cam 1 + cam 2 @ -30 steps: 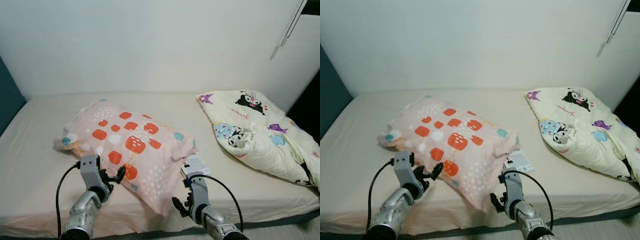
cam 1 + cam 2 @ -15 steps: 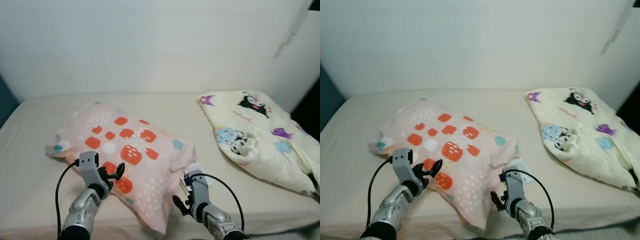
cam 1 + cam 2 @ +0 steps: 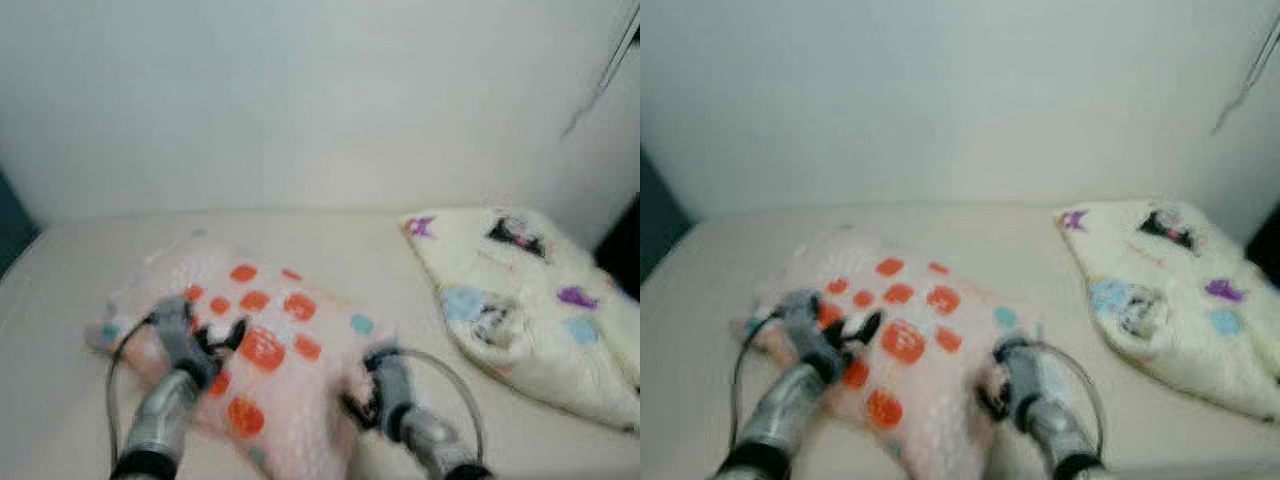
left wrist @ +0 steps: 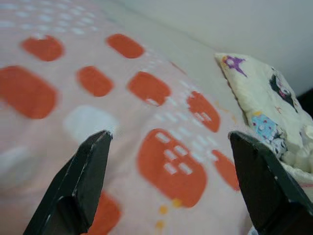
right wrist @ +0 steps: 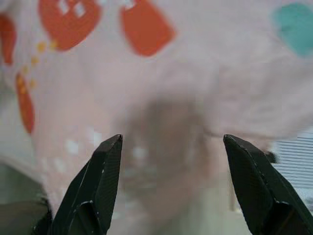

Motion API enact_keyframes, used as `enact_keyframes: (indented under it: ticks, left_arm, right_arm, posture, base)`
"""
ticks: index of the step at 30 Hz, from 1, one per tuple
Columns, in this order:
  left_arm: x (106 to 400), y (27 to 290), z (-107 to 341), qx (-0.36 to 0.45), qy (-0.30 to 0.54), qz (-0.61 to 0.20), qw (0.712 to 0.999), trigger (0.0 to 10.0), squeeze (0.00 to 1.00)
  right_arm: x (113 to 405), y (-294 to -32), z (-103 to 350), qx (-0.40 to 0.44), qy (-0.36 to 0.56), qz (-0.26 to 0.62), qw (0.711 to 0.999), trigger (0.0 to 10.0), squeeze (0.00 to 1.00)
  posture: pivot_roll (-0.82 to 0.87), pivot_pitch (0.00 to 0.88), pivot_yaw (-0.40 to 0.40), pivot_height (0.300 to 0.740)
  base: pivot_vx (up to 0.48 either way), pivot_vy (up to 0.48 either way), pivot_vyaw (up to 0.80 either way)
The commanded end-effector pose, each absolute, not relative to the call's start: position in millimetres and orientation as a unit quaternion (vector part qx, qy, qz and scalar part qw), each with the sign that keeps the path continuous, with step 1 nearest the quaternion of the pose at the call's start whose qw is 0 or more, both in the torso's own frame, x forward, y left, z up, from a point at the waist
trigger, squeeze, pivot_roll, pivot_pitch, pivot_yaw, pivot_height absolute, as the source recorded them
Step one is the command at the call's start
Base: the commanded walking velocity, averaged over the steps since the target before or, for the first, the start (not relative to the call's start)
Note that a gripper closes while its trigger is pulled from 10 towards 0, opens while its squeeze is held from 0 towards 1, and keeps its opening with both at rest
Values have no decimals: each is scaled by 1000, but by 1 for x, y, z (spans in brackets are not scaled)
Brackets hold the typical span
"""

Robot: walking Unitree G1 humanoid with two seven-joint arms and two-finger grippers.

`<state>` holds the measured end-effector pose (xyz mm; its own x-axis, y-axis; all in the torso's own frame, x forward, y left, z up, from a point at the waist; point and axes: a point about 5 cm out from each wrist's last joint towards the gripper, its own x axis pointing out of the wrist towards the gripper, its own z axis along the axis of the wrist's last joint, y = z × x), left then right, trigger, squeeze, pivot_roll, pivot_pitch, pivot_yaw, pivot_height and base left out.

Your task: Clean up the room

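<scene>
The head views are blurred. A pink pillow [image 3: 300,305] with orange and teal patches lies on the beige bed [image 3: 330,235], left of centre. My left gripper [image 3: 218,340] is open over the pillow's near left part; the left wrist view has its fingers [image 4: 80,183] spread above the patterned cover [image 4: 161,98]. My right gripper [image 3: 358,400] is open at the pillow's near right corner; the right wrist view shows the pillow fabric [image 5: 161,58] right in front of the spread fingers [image 5: 98,186]. Contact with the cloth cannot be told.
A cream blanket [image 3: 520,300] printed with cartoon figures lies crumpled on the right of the bed. A plain white wall [image 3: 300,90] stands behind. A dark teal surface [image 3: 10,220] borders the bed's left side. A white book [image 5: 298,156] peeks from under the pillow corner.
The camera has shifted and the picture is blurred. Both grippers have reached further forward, the left one now over the pillow's patches, the right one against its near corner.
</scene>
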<state>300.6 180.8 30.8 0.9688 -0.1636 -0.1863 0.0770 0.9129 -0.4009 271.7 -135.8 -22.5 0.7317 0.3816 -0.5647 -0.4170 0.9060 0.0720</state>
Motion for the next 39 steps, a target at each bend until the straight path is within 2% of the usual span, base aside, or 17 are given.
enact_keyframes:
  ticks: [1,11,16,25,29,39]
  left_arm:
    - [295,182,24,-205,122,-57,969,10000,0]
    - [297,182,21,-206,144,-57,966,10000,0]
    - [301,181,13,-228,203,-53,951,10000,0]
    - [308,181,13,-244,234,-30,941,10000,0]
    - [318,167,19,-251,246,-22,936,10000,0]
    - [331,155,30,-297,225,15,928,10000,0]
  right_arm:
    - [265,-141,-29,-30,316,203,926,10000,0]
    - [267,-149,-28,-9,315,163,935,10000,0]
    - [279,-168,-20,18,315,93,944,10000,0]
    - [295,-187,-3,34,278,52,958,10000,0]
    - [309,-198,16,40,234,34,971,10000,0]
    - [323,-202,37,52,183,39,981,10000,0]
  posture:
    - [-19,12,-38,740]
    - [-27,22,-37,740]
    - [-36,25,-34,740]
    - [-52,31,-23,710]
    - [-65,40,-12,690]
    - [-90,58,-1,650]
  base:
    - [0,0,0]
    - [0,0,0]
    - [0,0,0]
    - [0,0,0]
    - [0,0,0]
    - [0,0,0]
